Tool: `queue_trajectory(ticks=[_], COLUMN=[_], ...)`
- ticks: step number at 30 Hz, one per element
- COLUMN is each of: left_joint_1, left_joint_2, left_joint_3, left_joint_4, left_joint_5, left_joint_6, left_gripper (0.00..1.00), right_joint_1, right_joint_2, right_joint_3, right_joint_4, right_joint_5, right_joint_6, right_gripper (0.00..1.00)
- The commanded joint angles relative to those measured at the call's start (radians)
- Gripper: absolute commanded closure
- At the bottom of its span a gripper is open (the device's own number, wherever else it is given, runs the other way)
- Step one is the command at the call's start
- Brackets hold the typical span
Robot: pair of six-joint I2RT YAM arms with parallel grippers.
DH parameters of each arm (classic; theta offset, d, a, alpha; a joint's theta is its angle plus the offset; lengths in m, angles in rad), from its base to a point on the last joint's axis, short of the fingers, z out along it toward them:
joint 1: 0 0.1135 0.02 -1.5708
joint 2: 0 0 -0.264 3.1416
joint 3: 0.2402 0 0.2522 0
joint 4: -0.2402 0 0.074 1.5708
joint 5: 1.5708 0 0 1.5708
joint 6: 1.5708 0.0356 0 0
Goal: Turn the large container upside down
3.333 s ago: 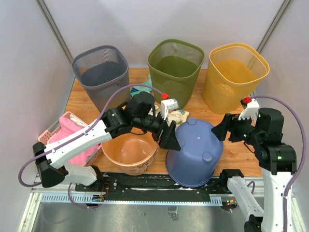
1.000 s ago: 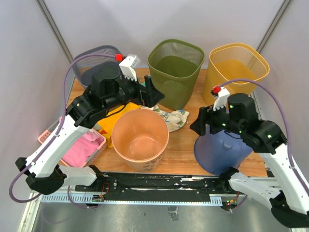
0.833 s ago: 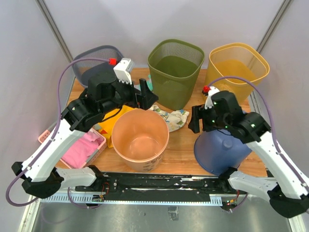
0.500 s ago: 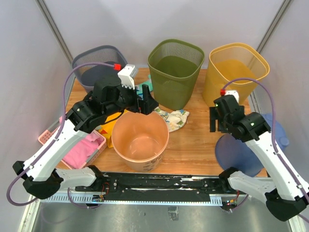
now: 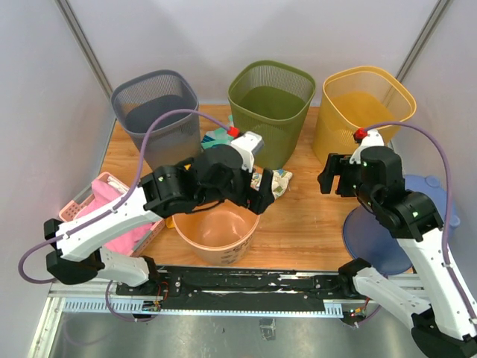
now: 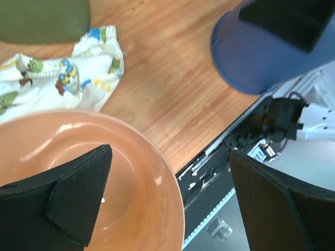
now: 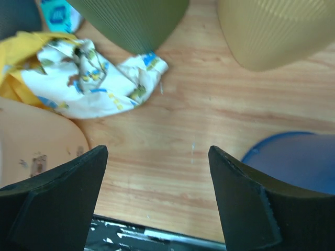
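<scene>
The left pincer (image 5: 261,192), jaws apart and empty, is positioned over the round orange plastic tub (image 5: 216,231), which stands upright directly beneath it. Inversion is judged not yet begun. The right pincer (image 5: 335,177) is likewise apart, with a round blue plastic tub (image 5: 369,242) below it, partly hidden.
</scene>
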Motion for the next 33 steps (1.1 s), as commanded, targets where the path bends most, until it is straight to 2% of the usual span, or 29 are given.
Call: queue_trajectory(ticks=[1, 5, 8, 13, 15, 17, 19, 23, 28, 31, 33], left_joint_1=[-0.064, -0.11, -0.124, -0.138, -0.143, -0.145, -0.144, -0.144, -0.146, -0.142, -0.117], left_joint_2=[0.024, 0.095, 0.142, 0.194, 0.2, 0.207, 0.219, 0.223, 0.21, 0.188, 0.153], left_joint_3=[-0.044, -0.076, -0.102, -0.114, -0.094, -0.055, 0.002, 0.13, 0.252, 0.261, 0.194], left_joint_4=[-0.073, -0.08, -0.076, -0.075, -0.075, -0.076, -0.079, -0.08, -0.082, -0.044, 0.068], left_joint_5=[-0.131, -0.2, -0.222, -0.247, -0.239, -0.209, -0.156, 0.006, 0.129, 0.142, 0.197], left_joint_6=[-0.094, -0.138, -0.185, -0.238, -0.24, -0.227, -0.205, -0.177, -0.19, -0.2, -0.209], left_gripper=[0.01, 0.02, 0.14, 0.47, 0.67, 0.87, 0.99, 1.0, 1.0, 1.0, 1.0], right_joint_1=[-0.01, -0.01, -0.01, -0.01, -0.011, -0.011, -0.012, -0.012, -0.012, -0.012, -0.012], right_joint_2=[-0.015, -0.04, -0.061, -0.096, -0.106, -0.116, -0.121, -0.121, -0.151, -0.169, -0.173], right_joint_3=[-0.007, -0.013, -0.005, -0.008, -0.009, -0.012, -0.015, 0.026, 0.092, 0.115, 0.126], right_joint_4=[0.122, 0.127, 0.134, 0.133, 0.132, 0.131, 0.131, 0.093, 0.075, 0.075, 0.072], right_joint_5=[0.029, 0.112, 0.127, 0.143, 0.151, 0.159, 0.18, 0.26, 0.37, 0.396, 0.399], right_joint_6=[-0.008, -0.002, -0.018, -0.025, -0.024, -0.032, -0.053, -0.106, -0.164, -0.187, -0.198], right_gripper=[0.2, 0.17, 0.17, 0.2, 0.21, 0.27, 0.34, 0.37, 0.37, 0.36, 0.35])
